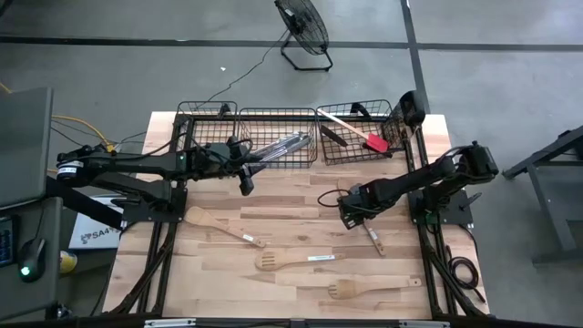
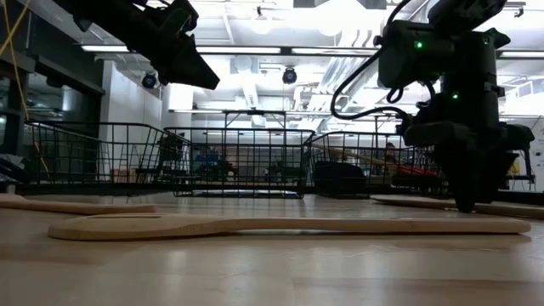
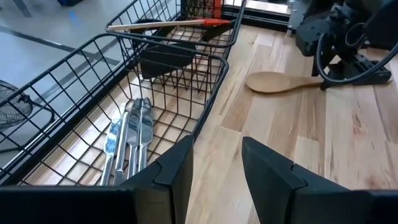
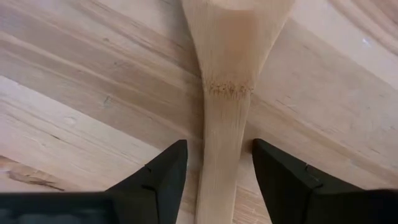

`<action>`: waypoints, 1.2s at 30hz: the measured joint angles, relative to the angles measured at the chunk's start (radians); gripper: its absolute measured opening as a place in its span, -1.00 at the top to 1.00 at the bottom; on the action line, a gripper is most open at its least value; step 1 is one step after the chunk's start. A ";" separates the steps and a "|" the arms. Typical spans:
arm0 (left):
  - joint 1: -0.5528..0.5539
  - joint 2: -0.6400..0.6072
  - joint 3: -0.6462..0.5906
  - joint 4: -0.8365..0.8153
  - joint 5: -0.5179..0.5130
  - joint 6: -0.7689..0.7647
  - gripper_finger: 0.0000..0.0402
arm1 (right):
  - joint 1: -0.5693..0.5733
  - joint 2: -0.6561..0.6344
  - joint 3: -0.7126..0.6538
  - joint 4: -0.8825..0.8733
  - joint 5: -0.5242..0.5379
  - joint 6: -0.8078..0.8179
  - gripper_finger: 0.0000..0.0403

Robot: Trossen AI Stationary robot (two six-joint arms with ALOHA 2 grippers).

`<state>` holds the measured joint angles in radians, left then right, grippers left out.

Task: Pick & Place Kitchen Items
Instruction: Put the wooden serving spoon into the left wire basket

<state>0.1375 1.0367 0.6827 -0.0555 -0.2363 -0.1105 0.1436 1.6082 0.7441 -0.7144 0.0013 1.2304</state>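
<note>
The pale wooden plank table [image 1: 228, 273] fills the high view's middle, with three black wire baskets [image 1: 278, 137] along its top edge. Centre-right, the right gripper [image 4: 214, 165] straddles the neck of a pale wooden spoon [image 4: 227, 93] lying flat on the table, its fingers [image 4: 165, 171] parted either side with small gaps. At upper left, the left gripper [image 3: 214, 168] hangs open and empty beside the middle basket, which holds silver metal cutlery [image 3: 127, 140].
</note>
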 joint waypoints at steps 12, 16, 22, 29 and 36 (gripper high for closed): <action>0.000 0.000 0.000 -0.010 0.067 -0.019 0.34 | 0.000 0.001 -0.001 -0.002 0.000 -0.001 0.59; 0.000 0.000 0.000 -0.011 0.067 -0.028 0.34 | 0.000 0.001 -0.001 -0.002 0.005 -0.012 0.65; 0.000 0.000 0.000 -0.011 0.075 -0.029 0.34 | 0.003 -0.037 0.002 -0.003 0.071 -0.035 0.65; 0.000 0.000 0.000 -0.014 0.097 -0.052 0.34 | 0.005 -0.153 0.005 0.042 0.174 -0.099 0.66; 0.000 0.000 0.000 0.004 0.114 -0.075 0.34 | 0.032 -0.264 0.006 0.164 0.258 -0.213 0.66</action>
<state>0.1375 1.0367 0.6827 -0.0518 -0.1219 -0.1856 0.1760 1.3441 0.7502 -0.5501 0.2592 1.0177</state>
